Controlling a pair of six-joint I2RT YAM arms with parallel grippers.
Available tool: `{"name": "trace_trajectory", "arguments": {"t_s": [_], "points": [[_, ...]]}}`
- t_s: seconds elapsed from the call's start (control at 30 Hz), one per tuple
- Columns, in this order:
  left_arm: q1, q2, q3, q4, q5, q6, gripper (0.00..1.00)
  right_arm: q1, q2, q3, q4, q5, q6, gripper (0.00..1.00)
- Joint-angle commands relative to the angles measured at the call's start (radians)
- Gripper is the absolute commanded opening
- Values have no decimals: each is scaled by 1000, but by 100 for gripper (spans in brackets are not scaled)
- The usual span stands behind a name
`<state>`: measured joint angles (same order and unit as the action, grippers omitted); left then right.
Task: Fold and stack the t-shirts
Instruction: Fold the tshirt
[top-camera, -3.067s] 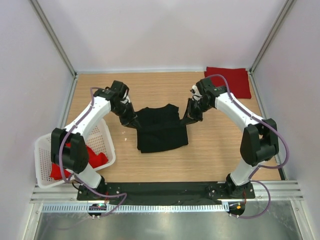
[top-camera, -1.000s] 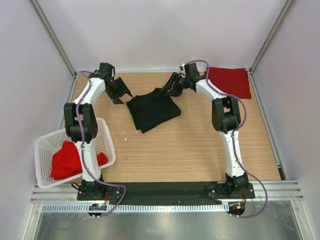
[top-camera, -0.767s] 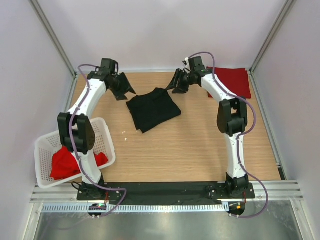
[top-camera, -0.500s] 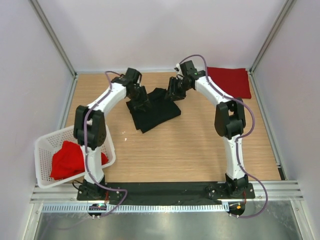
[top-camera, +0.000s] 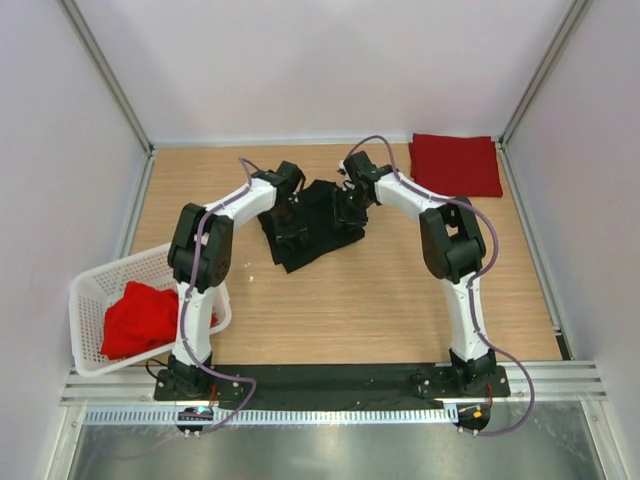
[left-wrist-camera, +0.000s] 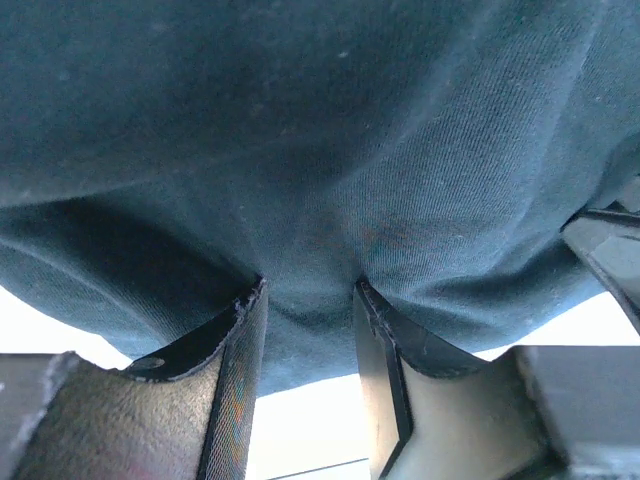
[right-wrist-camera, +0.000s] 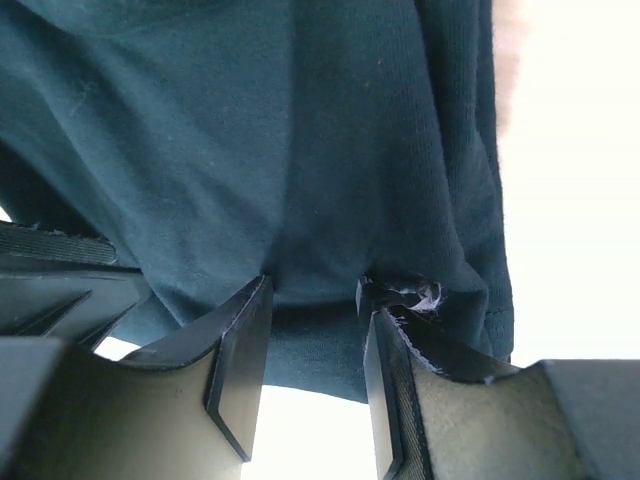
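The black t-shirt (top-camera: 322, 238) lies folded on the wooden table, back centre. My left gripper (top-camera: 289, 220) is at its left part and my right gripper (top-camera: 352, 205) at its far right edge. In the left wrist view the gripper (left-wrist-camera: 308, 292) has dark cloth (left-wrist-camera: 320, 150) lying under its parted fingers. The right wrist view shows the same: the gripper (right-wrist-camera: 315, 288) with the shirt's edge (right-wrist-camera: 300, 150) under its fingers. A red t-shirt (top-camera: 455, 165) lies folded at the back right corner. Another red t-shirt (top-camera: 140, 318) sits crumpled in the basket.
The white lattice basket (top-camera: 88, 287) stands at the front left, beside the left arm's base. Metal frame posts and pale walls close in the table on three sides. Bare wood lies in front of the black shirt.
Both grippers have come down onto the black shirt and opened their fingers over its cloth. The shirt has bunched slightly between them.
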<state>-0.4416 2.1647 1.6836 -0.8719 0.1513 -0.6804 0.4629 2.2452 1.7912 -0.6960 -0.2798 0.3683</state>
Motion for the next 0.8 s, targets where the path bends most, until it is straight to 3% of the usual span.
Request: {"name": "trace_trajectory", "arguments": {"t_s": [0.0, 0.17, 0.47, 0.6, 0.67, 0.77], "points": [[-42, -42, -93, -32, -39, 21, 42, 19, -58, -131, -43, 102, -20, 47], [-134, -98, -180, -41, -35, 21, 41, 43, -228, -428, -19, 113, 38, 46], [-239, -436, -485, -7, 66, -47, 44, 105, -795, -968, 36, -33, 234, 48], [-244, -586, -489, -44, 93, -61, 52, 99, -966, -968, -35, 22, 184, 55], [-240, -635, -464, -64, 85, -61, 57, 95, -983, -911, -60, 50, 141, 64], [-230, -631, -392, -81, 145, -70, 58, 50, -926, -813, -83, 64, 72, 66]]}}
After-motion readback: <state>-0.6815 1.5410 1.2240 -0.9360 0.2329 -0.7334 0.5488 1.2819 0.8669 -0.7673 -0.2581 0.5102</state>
